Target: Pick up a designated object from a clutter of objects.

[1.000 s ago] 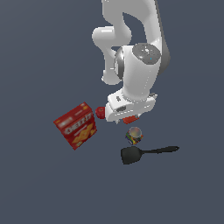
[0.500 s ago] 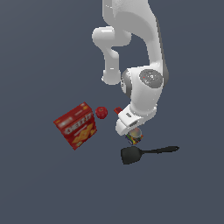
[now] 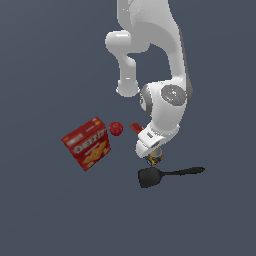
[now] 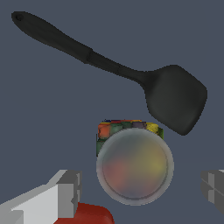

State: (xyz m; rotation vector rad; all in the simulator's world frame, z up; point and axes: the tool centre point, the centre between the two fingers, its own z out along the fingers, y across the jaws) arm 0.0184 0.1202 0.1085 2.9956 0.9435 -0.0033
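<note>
**Fingers over the small can, spread on either side**

Going from the exterior view's left to its right. First I see the red cracker box (image 3: 87,143), lying tilted on the grey desk (image 3: 45,210). It carries white lettering and yellow cracker pictures on its face; the lettering is too blurred for me to read. The box is closed, contents not visible. Just beside its upper corner is the small red ball (image 3: 116,128), apart from the box. Next a sliver of the red-orange tool-shaped item (image 3: 135,127) pokes out from behind the white arm (image 3: 167,107); most of it is hidden.

Below the arm's wrist I see the small multicoloured can (image 3: 155,159), partly covered by the hand; much of its coloured side shows. Near it lies the black spatula (image 3: 167,175), blade towards the can, handle running to the exterior view's right.

In the wrist view the can (image 4: 134,166) stands upright, silvery round top towards the camera, a band of red, yellow and blue label at its side; no text readable. The fingers (image 4: 138,190) are spread, one pad (image 4: 70,194) on each side of the can, neither touching it. The spatula (image 4: 175,103) lies close by the can, not touching. A red shape (image 4: 92,215) shows beside one pad.
</note>
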